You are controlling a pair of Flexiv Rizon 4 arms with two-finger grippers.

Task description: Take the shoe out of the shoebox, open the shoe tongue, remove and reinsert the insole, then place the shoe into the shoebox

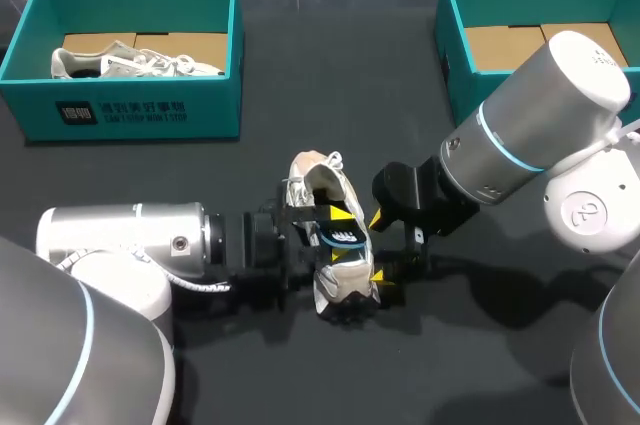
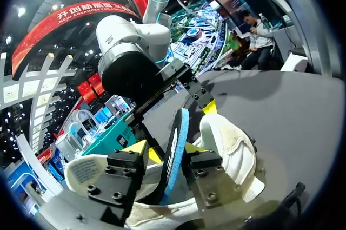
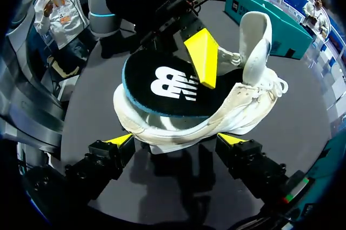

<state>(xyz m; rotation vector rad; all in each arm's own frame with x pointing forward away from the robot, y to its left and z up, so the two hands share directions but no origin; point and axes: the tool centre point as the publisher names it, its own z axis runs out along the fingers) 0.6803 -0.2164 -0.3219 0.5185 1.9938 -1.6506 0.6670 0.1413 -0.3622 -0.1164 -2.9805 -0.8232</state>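
Note:
A white shoe [image 1: 335, 280] stands upright in the middle of the dark table, between my two grippers. Its black insole [image 3: 167, 86] with a blue edge sits partly in the shoe's opening. In the left wrist view the insole [image 2: 175, 143] stands edge-on between the fingers of my left gripper [image 2: 166, 148], which is open with a gap on one side. One of that gripper's yellow fingertips [image 3: 201, 57] lies over the insole's black face. My right gripper [image 3: 175, 140] is open wide on the right side, with its tips just short of the shoe [image 3: 216, 116]. The tongue [image 3: 254, 35] is pulled up.
A teal shoebox [image 1: 130, 110] at the back left holds another white shoe [image 1: 140, 63]. A second teal shoebox [image 1: 455, 35] at the back right shows only its cardboard floor. My right gripper [image 1: 377, 245] and my left gripper [image 1: 343, 235] crowd the table's middle.

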